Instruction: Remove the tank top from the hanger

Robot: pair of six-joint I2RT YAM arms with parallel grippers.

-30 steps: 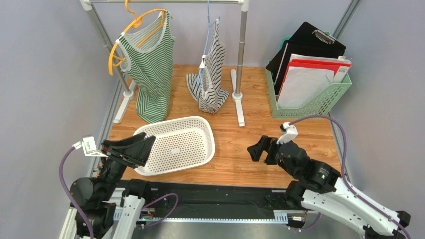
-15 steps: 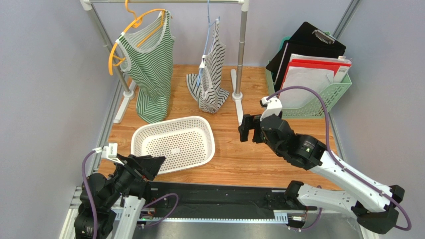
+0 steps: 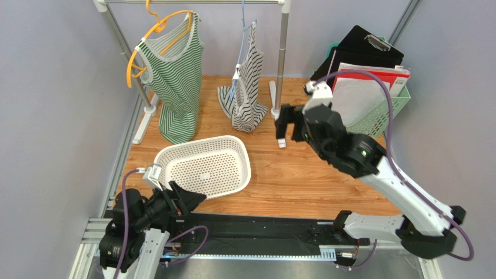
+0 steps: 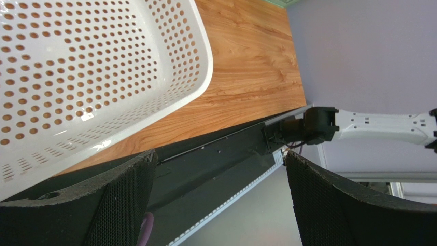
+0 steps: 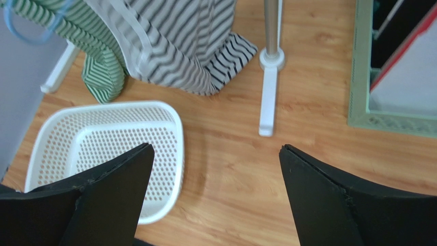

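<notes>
Grey walls (image 3: 52, 116) close in my wooden worktop (image 3: 303, 174). At far left, the green-striped tank top (image 3: 174, 75) hangs on its orange hanger (image 3: 137, 58) from the rail (image 3: 192, 2). Nearer me, my left end effector (image 4: 220, 159) gapes wide at the near edge, gripping nothing, just beside the white basket (image 3: 246, 168). Mid-rail, the black-striped tank top (image 3: 247, 87) hangs on a blue hanger (image 3: 241, 35), its hem pooled on the wood. My right end effector (image 5: 215, 148) hovers spread wide and empty near the rack's right post (image 3: 282, 58). Rightmost stands a green file rack (image 3: 372, 119).
</notes>
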